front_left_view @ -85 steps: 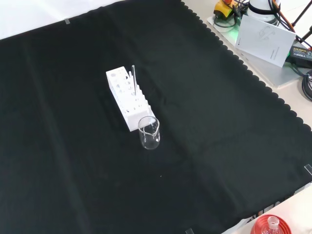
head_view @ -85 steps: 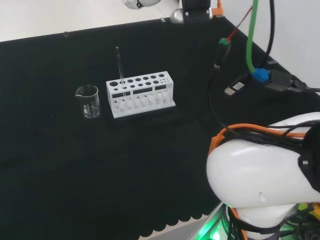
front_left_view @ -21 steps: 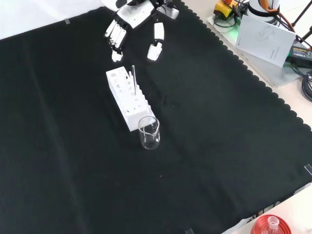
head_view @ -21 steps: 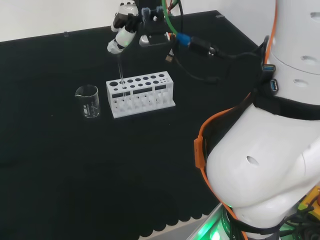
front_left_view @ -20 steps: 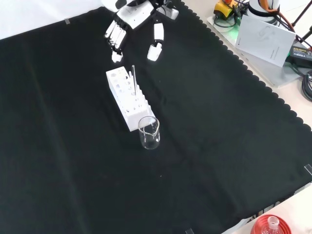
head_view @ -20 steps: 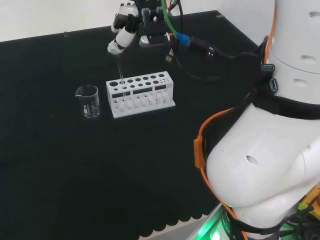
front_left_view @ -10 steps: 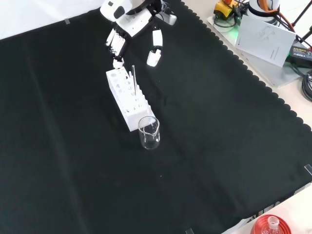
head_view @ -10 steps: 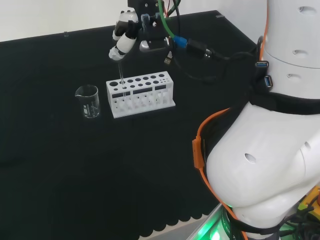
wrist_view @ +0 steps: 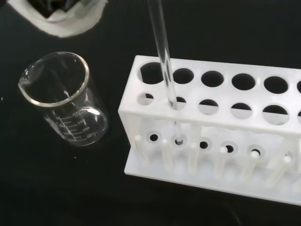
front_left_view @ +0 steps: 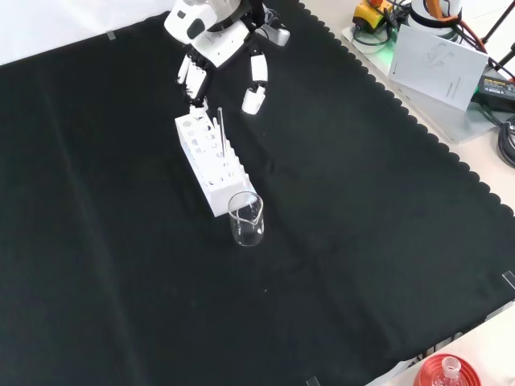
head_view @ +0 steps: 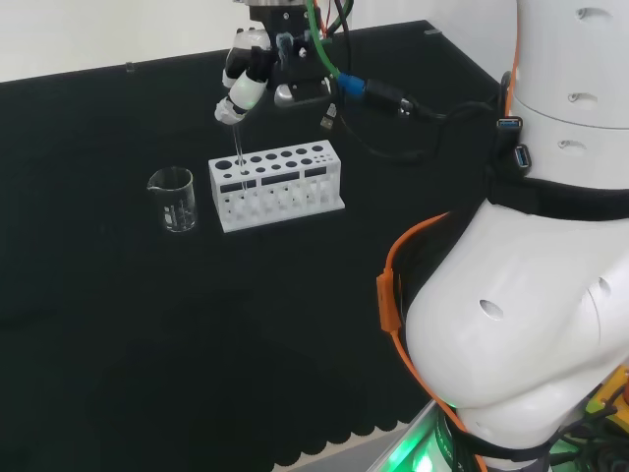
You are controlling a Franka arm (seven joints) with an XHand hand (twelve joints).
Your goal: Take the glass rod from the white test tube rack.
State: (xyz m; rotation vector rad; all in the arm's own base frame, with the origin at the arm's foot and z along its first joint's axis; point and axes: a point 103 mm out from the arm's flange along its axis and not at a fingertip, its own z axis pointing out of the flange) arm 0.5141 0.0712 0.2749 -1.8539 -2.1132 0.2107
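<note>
One rack (head_view: 276,185), one rod (wrist_view: 163,56), seemingly one beaker (front_left_view: 246,219).

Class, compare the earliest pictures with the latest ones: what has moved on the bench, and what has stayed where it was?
The hand has come in over the cloth and lowered toward the top of the glass rod, fingers open on either side of it, not yet closed on it. The rod stays upright in the white test tube rack, and the beaker beside the rack has not moved.

Black cloth over the table (front_left_view: 386,241)

Its scalloped edge (front_left_view: 418,129) ran along a pale bench top; a white leaflet (front_left_view: 438,60) lay there; a light wall (head_view: 98,34) stood behind.
</note>
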